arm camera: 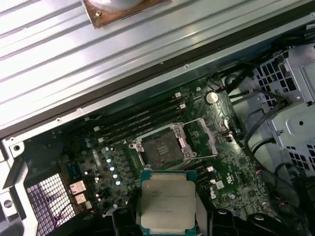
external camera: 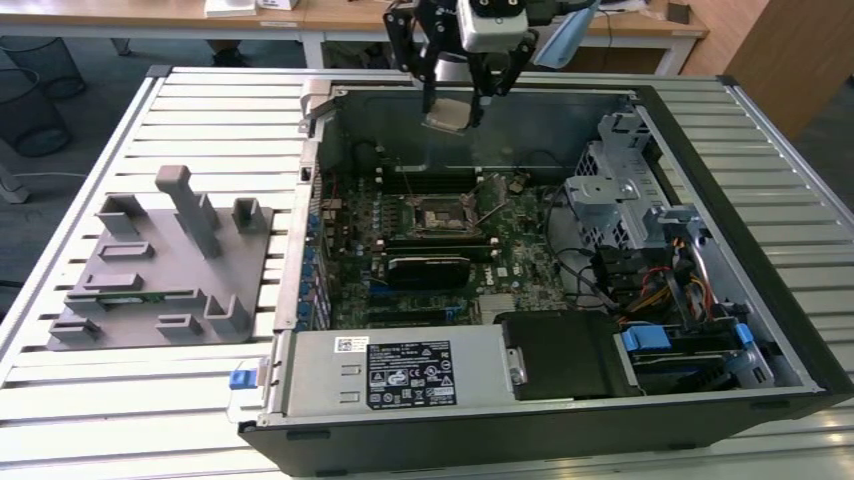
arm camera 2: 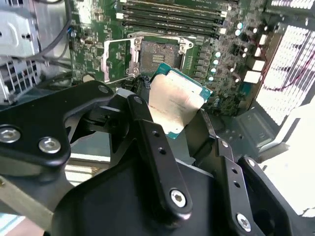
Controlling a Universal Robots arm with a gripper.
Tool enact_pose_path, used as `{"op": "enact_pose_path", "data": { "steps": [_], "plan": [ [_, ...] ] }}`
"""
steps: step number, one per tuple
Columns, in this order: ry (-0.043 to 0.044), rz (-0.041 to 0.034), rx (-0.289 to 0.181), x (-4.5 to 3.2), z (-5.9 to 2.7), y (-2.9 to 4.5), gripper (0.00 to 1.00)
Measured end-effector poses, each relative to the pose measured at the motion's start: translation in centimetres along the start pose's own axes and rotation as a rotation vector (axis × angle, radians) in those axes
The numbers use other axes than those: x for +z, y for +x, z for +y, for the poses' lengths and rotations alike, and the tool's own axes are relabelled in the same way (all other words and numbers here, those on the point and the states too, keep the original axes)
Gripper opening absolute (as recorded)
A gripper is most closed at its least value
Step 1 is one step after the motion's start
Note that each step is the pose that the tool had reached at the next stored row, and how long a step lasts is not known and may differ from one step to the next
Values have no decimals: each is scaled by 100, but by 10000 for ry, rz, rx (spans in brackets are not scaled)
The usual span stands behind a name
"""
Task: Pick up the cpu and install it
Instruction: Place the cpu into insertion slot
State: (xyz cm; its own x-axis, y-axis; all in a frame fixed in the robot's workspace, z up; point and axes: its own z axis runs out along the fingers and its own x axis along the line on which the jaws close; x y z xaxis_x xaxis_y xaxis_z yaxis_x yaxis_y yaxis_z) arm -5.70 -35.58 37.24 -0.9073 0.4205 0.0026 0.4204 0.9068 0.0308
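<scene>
My jaws are clenched on the cpu (arm camera 2: 174,101). 2 black fingers (arm camera 2: 152,132) press its opposite edges, and it hangs between them in the air, touching nothing else. In the first wrist view the cpu (arm camera: 167,199) shows its silver-grey top plate with a green rim. In the second wrist view I see its paler, tan face. In the exterior view the cpu (external camera: 447,112) sits tilted in my grip, high over the far end of the open case (external camera: 747,250), clear of the board (external camera: 400,280) below.

The socket (arm camera: 164,147) is the nearest part under the chip, well apart from it, with its metal frame flipped open to 1 side. In the second wrist view the socket (arm camera 2: 160,54) lies just past the chip's far corner, and in the exterior view the socket (external camera: 430,220) sits mid-board. A row of long memory slots (arm camera 2: 172,14) runs just beside it.

Further out in the case, a grey box (external camera: 400,370) with a label fills the near end, and a metal cage (external camera: 627,190) stands at the exterior view's right. The case lies on a slatted metal surface (external camera: 200,110). On that surface, at the exterior view's left, sits a grey holder (external camera: 160,270) with upright posts.
</scene>
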Motion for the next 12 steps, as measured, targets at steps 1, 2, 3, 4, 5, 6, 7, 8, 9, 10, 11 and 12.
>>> {"op": "enact_pose_path", "data": {
  "steps": [1, 2, 3, 4, 5, 6, 7, 8, 9, 10, 11, 12],
  "plan": [
    [-1, -6, 197, 3, 0, 0, 53],
    [-1, -12, 376, 6, 0, 0, 53],
    [-2, -17, 557, 8, 0, 0, 53],
    [-1, -23, 736, 10, 0, 0, 53],
    [-1, -29, 912, 12, 0, 0, 53],
    [-1, -34, 1073, 14, -1, 0, 53],
    [-1, -38, 1216, 16, -1, 0, 53],
    [-2, -43, 1356, 18, -1, 0, 53],
    [-1, -48, 1511, 20, -1, 0, 53],
    [-2, -52, 1647, 21, -1, 0, 53],
    [-2, -56, 1783, 23, -1, 0, 53],
    [-3, -61, 1915, 24, -1, 0, 53]
  ]
}}
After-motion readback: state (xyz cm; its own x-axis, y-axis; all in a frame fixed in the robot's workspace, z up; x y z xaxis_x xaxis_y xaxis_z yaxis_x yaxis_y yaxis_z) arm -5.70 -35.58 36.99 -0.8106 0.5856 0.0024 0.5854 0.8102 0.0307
